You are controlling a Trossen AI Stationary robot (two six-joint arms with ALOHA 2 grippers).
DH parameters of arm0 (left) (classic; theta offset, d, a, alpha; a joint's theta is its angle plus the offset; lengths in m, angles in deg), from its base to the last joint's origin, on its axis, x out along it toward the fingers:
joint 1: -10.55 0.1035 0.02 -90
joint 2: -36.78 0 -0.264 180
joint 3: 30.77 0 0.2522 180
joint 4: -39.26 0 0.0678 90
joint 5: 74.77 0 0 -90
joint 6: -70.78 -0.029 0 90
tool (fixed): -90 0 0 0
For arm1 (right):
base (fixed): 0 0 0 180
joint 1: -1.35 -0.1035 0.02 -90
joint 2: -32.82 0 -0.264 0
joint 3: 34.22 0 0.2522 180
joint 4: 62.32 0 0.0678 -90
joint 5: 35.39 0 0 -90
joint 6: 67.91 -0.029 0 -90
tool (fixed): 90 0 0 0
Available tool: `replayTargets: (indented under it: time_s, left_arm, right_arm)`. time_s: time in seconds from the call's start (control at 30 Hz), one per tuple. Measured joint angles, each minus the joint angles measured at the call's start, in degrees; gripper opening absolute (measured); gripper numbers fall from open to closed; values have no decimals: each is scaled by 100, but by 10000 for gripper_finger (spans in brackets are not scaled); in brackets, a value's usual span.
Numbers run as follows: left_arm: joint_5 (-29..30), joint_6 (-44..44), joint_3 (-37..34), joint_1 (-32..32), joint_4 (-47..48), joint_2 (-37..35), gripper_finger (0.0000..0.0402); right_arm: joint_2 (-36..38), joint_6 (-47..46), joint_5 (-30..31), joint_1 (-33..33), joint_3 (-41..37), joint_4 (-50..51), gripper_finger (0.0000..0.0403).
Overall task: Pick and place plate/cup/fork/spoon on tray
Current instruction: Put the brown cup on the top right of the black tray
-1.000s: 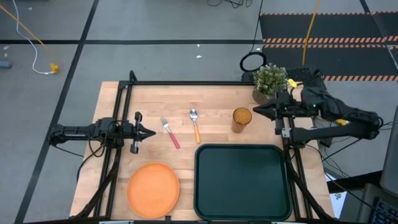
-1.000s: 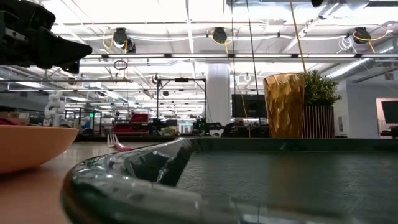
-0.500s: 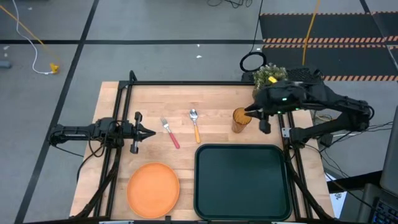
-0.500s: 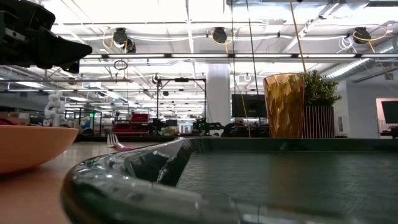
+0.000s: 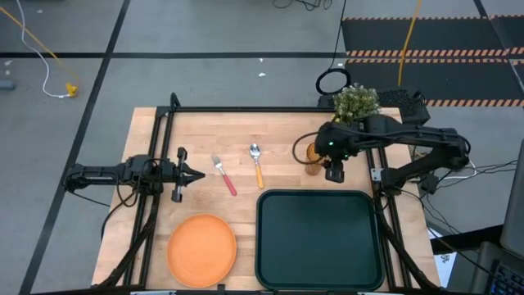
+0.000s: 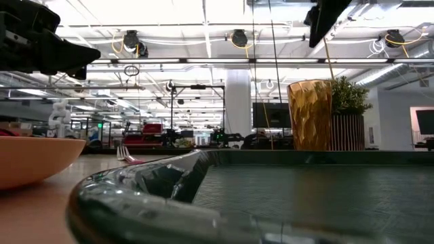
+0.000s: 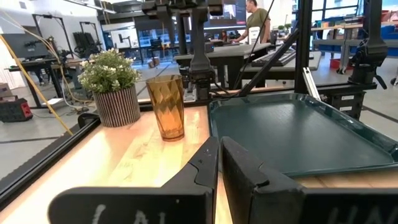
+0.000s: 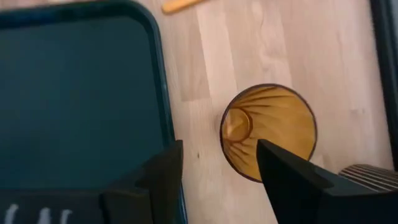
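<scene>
The amber cup [image 5: 312,161] stands upright on the wooden table between the spoon [image 5: 257,164] and the potted plant. My right gripper [image 8: 221,171] hangs above it, pointing down, open, with nothing between its fingers; the low view shows one dark finger [image 6: 325,20] well clear of the cup's rim [image 6: 310,83]. The fork [image 5: 223,176] lies left of the spoon. The orange plate [image 5: 201,248] rests at the near left, beside the dark tray [image 5: 319,246]. My left gripper [image 5: 196,174] waits shut at the table's left.
A potted green plant [image 5: 354,106] stands at the far right corner, just behind the cup. Black frame rails [image 5: 246,109] run along the table's far edge and down both sides. Bare wood lies between the fork and the plate.
My right gripper has come down until it hangs closer over the cup, has tipped to point down, and has opened. The cup and the other things have stayed in place.
</scene>
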Motion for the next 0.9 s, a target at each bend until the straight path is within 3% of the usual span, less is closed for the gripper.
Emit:
replayTargets:
  time_s: [0.53, 0.9]
  left_arm:
    - [2, 105, 0, 0, 3, -1, 24]
    - [2, 122, 0, 0, 2, -1, 24]
  right_arm:
    - [-890, 455, 340, -185, 0, 315, 208]
    - [-978, 504, 440, -185, -209, 286, 208]
